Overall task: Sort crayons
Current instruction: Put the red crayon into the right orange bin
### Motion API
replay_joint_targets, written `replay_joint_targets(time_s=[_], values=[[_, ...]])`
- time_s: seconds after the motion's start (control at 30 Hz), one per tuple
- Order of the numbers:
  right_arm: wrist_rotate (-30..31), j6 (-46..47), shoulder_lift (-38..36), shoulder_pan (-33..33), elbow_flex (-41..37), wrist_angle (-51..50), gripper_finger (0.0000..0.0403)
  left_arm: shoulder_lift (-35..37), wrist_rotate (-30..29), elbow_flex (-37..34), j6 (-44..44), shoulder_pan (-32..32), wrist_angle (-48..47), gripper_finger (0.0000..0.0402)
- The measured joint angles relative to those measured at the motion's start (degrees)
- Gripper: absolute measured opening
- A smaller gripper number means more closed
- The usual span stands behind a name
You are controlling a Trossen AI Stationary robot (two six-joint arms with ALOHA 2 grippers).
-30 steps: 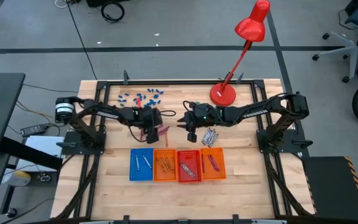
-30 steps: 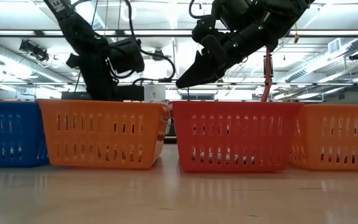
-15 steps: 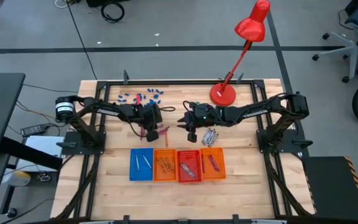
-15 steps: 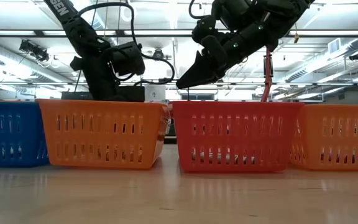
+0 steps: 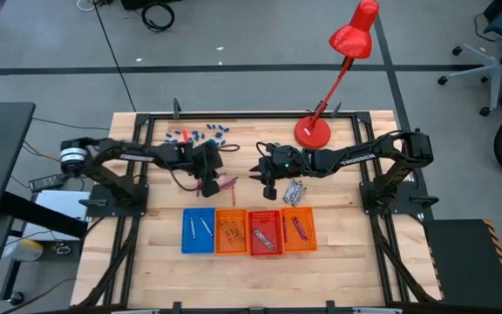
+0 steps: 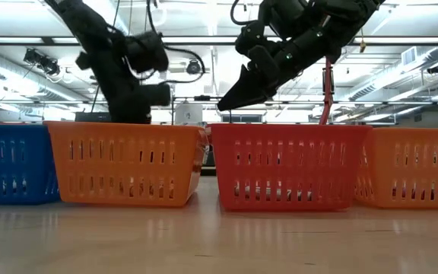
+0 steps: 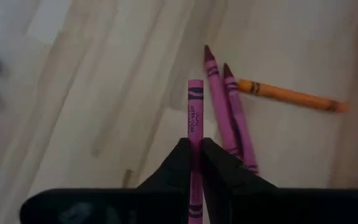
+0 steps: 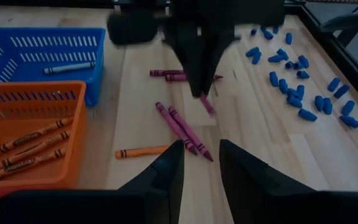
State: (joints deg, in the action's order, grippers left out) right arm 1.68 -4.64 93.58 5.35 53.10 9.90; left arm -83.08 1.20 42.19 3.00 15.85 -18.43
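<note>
Magenta crayon [image 7: 195, 118] pinched in raised left tool [image 7: 194, 163].

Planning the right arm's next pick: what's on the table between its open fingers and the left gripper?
The right wrist view shows two purple crayons side by side and an orange crayon, between the right gripper and the left gripper.

no readable text anywhere

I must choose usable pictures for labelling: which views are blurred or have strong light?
Left wrist view: soft, but the magenta crayon in the left gripper reads clearly. Low view: bright ceiling lights leave both arms as dark silhouettes. Right wrist view: the right gripper is blurred, the blue bits fairly sharp.
</note>
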Motion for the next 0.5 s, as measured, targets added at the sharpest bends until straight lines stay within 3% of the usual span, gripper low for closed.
replay_joint_targets(time_s=[0.23, 0.5], values=[[0.2, 0.0, 0.0, 0.0, 0.0, -0.8, 0.0106, 10.4, 6.2, 0.0, 7.6, -3.3, -3.5, 0.0027], [0.4, 0.0, 0.0, 0.0, 0.0, -1.0, 0.0106, 16.5, 7.6, 0.1, 13.8, -13.1, -8.1, 0.0027]])
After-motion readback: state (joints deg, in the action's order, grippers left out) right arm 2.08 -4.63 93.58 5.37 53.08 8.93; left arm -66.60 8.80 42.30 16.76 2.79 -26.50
